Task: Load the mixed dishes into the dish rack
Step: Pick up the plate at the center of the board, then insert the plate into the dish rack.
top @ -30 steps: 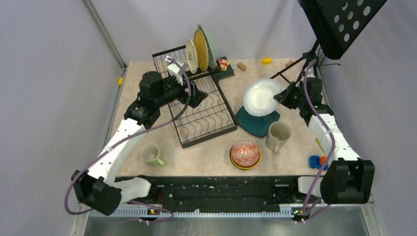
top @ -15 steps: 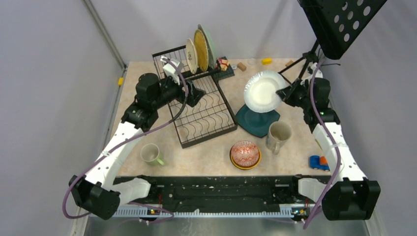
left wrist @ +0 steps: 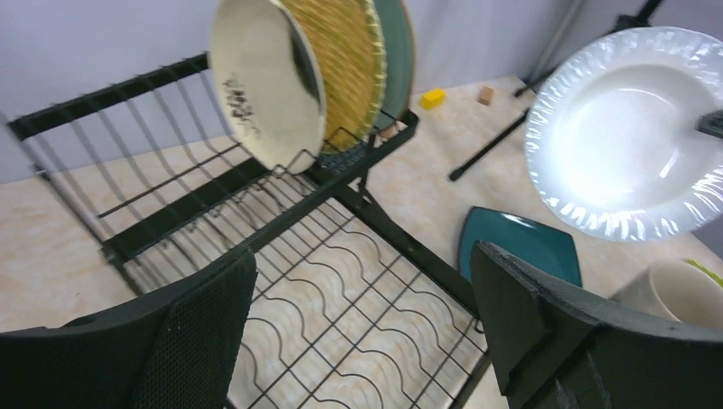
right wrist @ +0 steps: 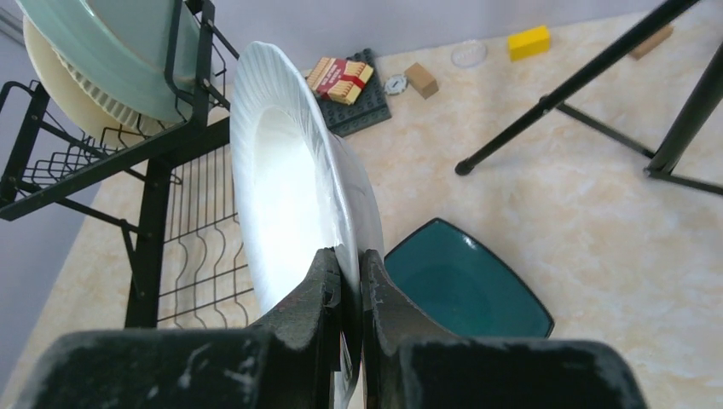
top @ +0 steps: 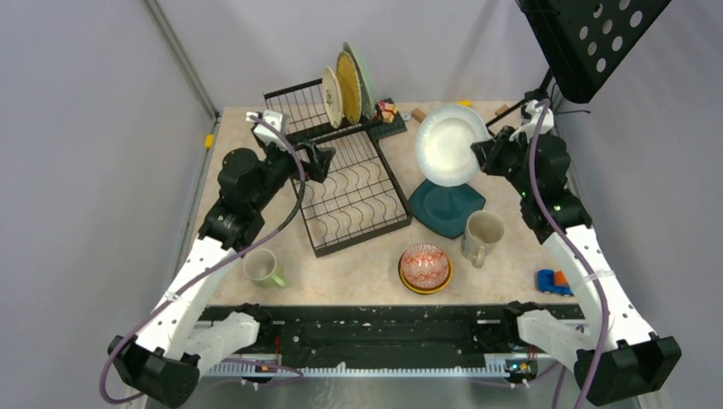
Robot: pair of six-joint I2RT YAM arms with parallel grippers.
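Black wire dish rack [top: 358,204] has three plates on edge in its raised section: cream plate [top: 332,96], yellow woven plate [top: 348,83], pale teal plate [top: 365,77]. Right of the rack, the white plate [top: 446,145] is up in the air, rim pinched by the right gripper [right wrist: 347,271], above the flat dark teal plate [top: 448,209]. Cream mug [top: 483,234] and red-patterned bowl [top: 425,264] nested in the yellow-orange bowl [top: 426,290] sit front-right of the rack, green mug [top: 263,266] front-left

plates [top: 345,85] fill right half of dish rack [top: 358,198] rear, front free

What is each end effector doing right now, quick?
Left end effector: open, holding nothing.
Right end effector: closed on the white plate.
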